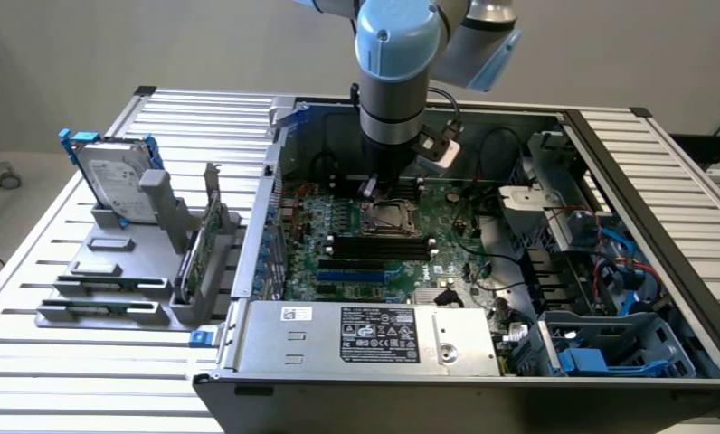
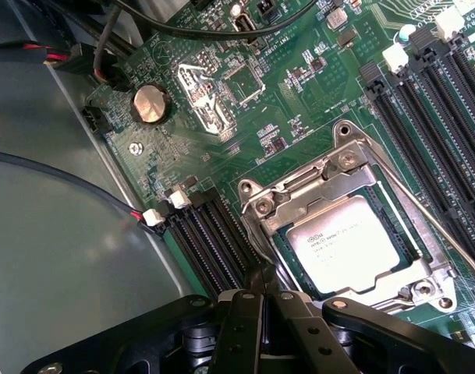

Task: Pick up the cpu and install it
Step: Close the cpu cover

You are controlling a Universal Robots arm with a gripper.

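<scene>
1. You see a smooth, dull-silver metal top with dark print on the cpu [image 2: 342,249].
2. The socket frame [image 2: 295,191] looks like bare, shiny metal.
3. The motherboard [image 2: 221,156] is glossy green board.
4. Your end effector [image 2: 260,274] looks matt black.
5. The desk [image 1: 46,362] is ribbed, pale metal.

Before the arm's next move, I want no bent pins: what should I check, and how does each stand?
1. Silver square cpu lies inside the shiny metal-framed socket: ok.
2. Cpu seated level: cannot tell.
3. Jaws of the gripper shut, holding nothing: ok.
4. Gripper clear of the cpu's top: ok.
5. Thin metal socket lever latched: cannot tell.
</scene>
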